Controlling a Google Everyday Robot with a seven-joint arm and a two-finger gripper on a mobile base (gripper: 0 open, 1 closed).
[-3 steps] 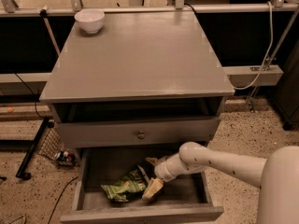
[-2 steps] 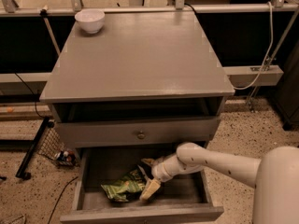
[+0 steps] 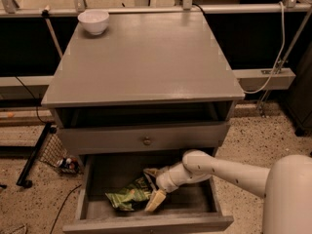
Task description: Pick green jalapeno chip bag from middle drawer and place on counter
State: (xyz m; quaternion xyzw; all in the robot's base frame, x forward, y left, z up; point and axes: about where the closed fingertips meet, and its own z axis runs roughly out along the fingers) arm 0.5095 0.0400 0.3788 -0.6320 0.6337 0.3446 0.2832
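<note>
The green jalapeno chip bag [image 3: 127, 196] lies crumpled on the bottom of the open middle drawer [image 3: 97, 174], left of centre. My gripper [image 3: 155, 199] reaches down into the drawer from the right, its pale fingertips at the bag's right end and touching or overlapping it. The white arm [image 3: 219, 168] runs in from the lower right. The grey counter [image 3: 146, 57] is the cabinet top above.
A white bowl [image 3: 93, 21] stands on the counter's far left corner. A shallower drawer front with a round brass knob [image 3: 146, 141] sits above the open drawer. A black stand and cables lie on the speckled floor at left.
The gripper has shifted slightly left and down inside the drawer, closer onto the bag. The bag has not visibly moved.
</note>
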